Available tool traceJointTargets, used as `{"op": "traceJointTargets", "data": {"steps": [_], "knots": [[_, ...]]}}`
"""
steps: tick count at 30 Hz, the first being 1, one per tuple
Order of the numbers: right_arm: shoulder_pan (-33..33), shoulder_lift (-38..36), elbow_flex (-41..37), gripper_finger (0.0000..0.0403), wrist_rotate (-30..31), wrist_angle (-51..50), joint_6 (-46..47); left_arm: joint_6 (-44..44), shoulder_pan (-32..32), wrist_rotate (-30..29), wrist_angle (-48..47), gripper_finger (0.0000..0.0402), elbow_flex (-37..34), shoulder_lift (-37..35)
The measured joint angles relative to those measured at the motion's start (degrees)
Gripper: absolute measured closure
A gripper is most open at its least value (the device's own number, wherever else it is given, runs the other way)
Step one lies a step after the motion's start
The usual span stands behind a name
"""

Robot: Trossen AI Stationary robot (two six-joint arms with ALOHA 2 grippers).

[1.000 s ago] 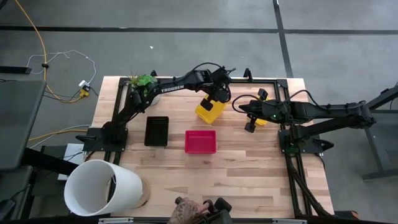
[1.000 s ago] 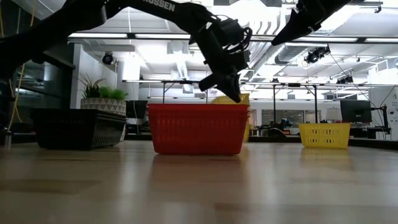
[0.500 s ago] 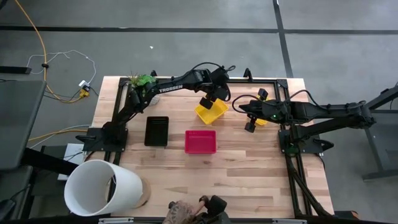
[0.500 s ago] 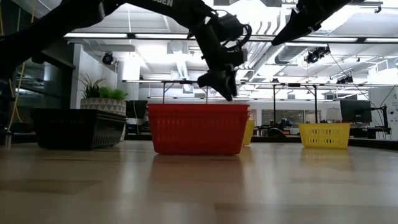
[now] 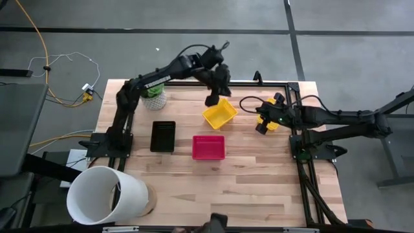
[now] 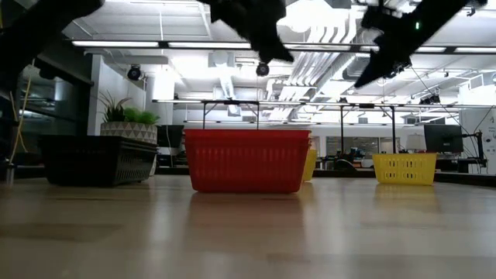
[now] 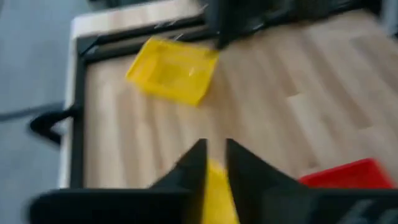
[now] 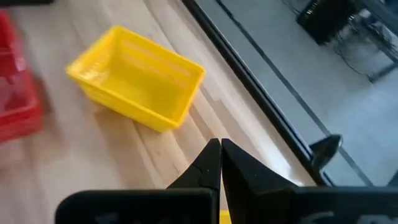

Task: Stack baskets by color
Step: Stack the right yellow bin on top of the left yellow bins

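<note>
I judge the yellow latticed plastic basket [image 5: 219,113] light, slightly springy (slick walls); I'd pinch its rim. It sits free mid-worktop beneath my left end effector [image 5: 213,101], nearly clenched, empty. Right end effector [image 8: 220,163]: clenched.

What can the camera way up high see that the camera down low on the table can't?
Only the high view shows the big white bucket at the table's near corner, and that the yellow basket by the left pincer sits turned at an angle, apart from the red basket.

Only the low view shows the room behind the table, with ceiling lights and far desks.

Both show the red basket, the black basket, the plant, and a second yellow basket under the right pincer.
</note>
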Motion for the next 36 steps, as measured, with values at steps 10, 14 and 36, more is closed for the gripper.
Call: {"op": "traceJointTargets", "data": {"steps": [10,14,36], "knots": [[-8.10,-6.22,-10.75,0.0403,0.40,8.23,9.03,-7.95,-6.81,0.56,30.76,0.0400,-26.93,-15.71],[-8.81,-7.50,-10.78,0.0403,-1.23,8.82,10.75,-16.36,-6.68,0.83,54.16,0.0401,-44.55,-23.53],[-8.83,-7.76,-10.30,0.0322,5.47,16.59,19.13,-24.05,-5.49,-4.91,79.92,0.0401,-83.49,-55.50]]}}
